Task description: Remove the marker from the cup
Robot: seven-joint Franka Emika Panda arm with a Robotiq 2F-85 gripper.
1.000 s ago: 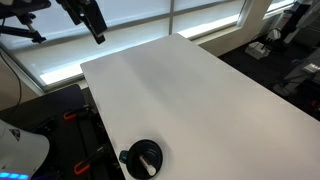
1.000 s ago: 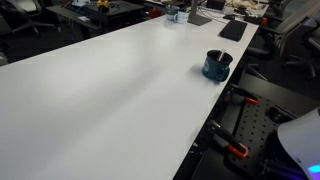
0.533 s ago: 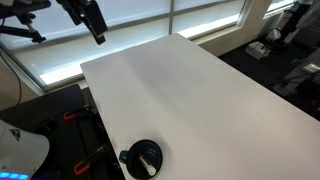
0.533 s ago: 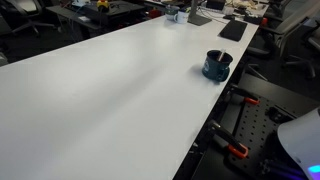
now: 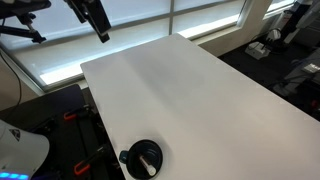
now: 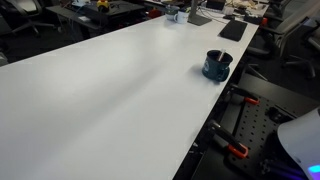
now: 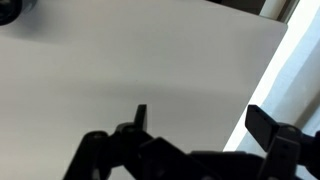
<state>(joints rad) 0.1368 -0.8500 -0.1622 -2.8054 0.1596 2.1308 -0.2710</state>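
Observation:
The black cup (image 5: 145, 160) stands near the table's near edge, its stubby handle pointing left. The whitish marker (image 5: 147, 161) lies inside it. The cup also shows in the other exterior view (image 6: 216, 65) near the table's right edge; the marker sticks up out of it there. My gripper (image 5: 101, 32) hangs high above the far corner of the table, far from the cup. In the wrist view my gripper (image 7: 200, 120) is open and empty over bare table, its jaws wide apart. A dark shape in that view's top left corner (image 7: 14, 10) may be the cup.
The white table (image 5: 200, 100) is large and bare apart from the cup and a few things at one end. Bright windows run behind its far edge. Black frames with orange clamps (image 6: 238, 150) stand beside the table. Office desks with clutter (image 6: 200, 12) stand beyond it.
My gripper has shifted slightly to the right above the far table corner. The cup and marker have not moved.

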